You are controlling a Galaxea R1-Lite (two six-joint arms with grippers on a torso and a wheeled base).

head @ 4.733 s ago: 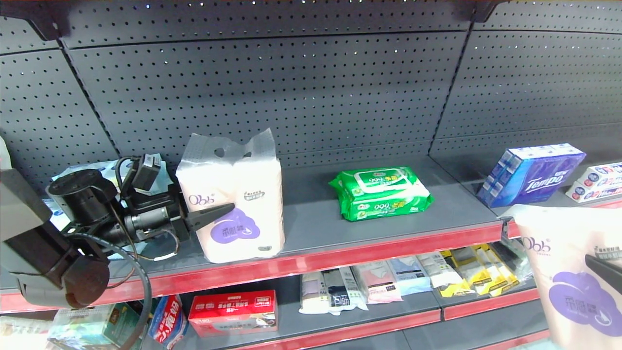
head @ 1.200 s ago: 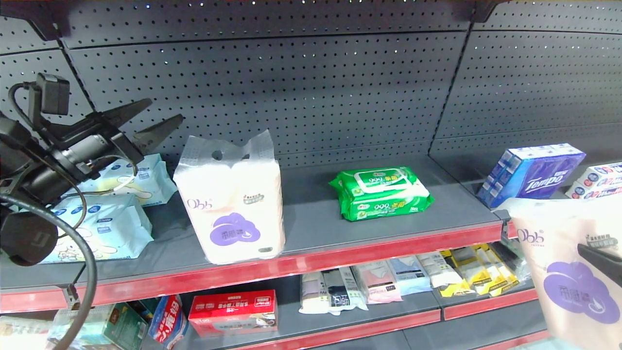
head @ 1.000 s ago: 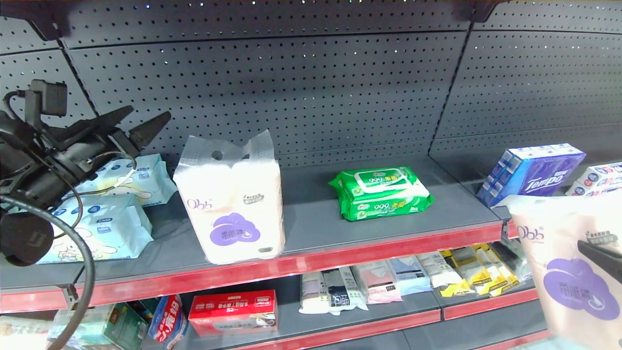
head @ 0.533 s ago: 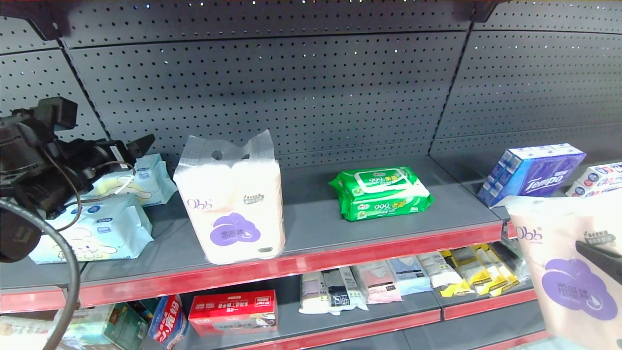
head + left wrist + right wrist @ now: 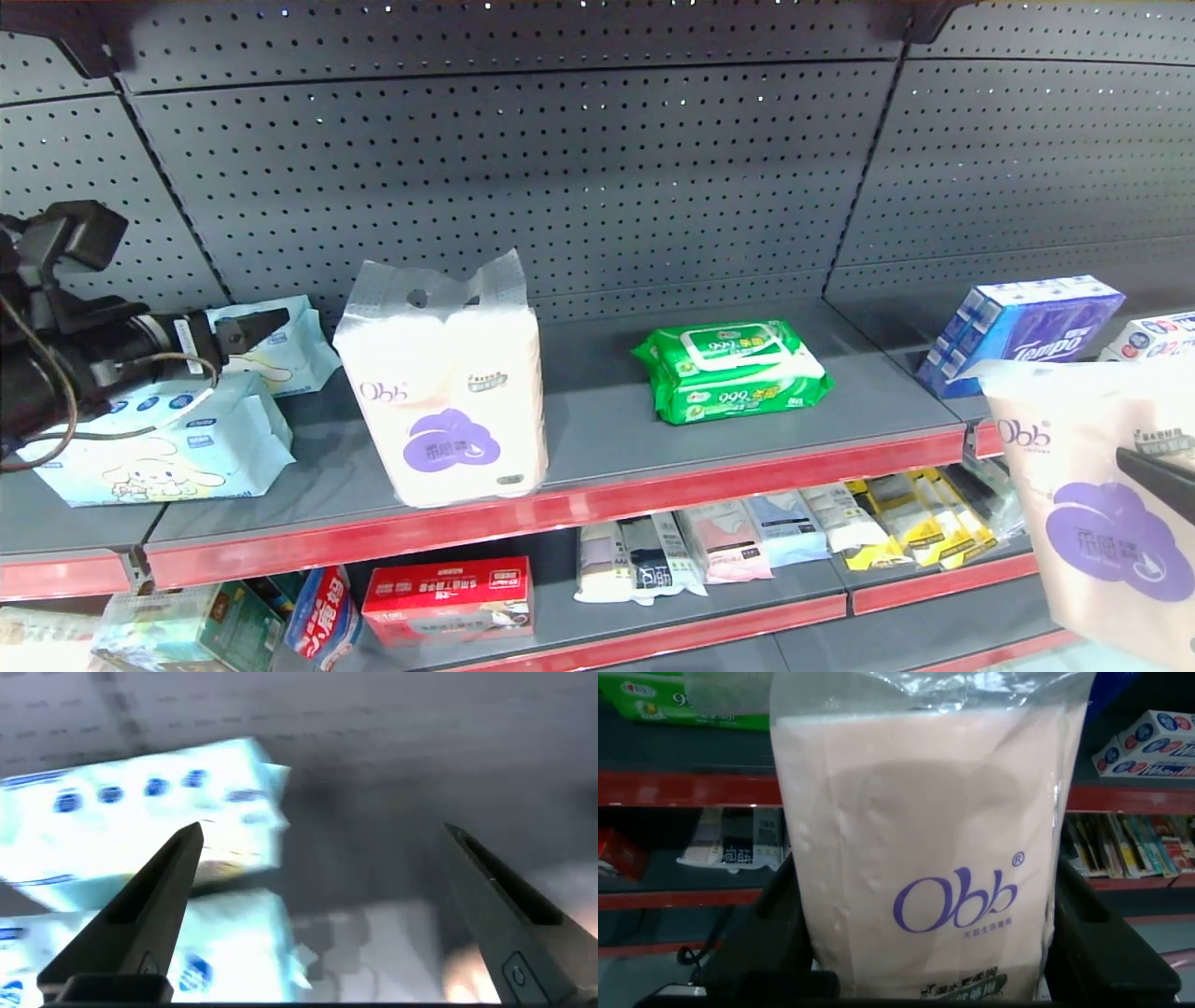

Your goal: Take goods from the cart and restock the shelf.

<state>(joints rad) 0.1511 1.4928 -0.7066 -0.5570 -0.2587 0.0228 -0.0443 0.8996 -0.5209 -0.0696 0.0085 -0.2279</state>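
My left gripper, fingers spread wide, has come off the toilet-roll pack and drawn back to the left edge of the frame, over the blue tissue packs. That pack stands upright at the front of the shelf, left of centre, with the green wipes pack to its right. At lower right, my right gripper still clamps the second pack, barely shifted.

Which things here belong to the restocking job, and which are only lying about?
Job: pink tissue pack in the right gripper; twin pack standing on the shelf.
Lying about: green wipes; blue tissue box; light-blue packs; red box below.
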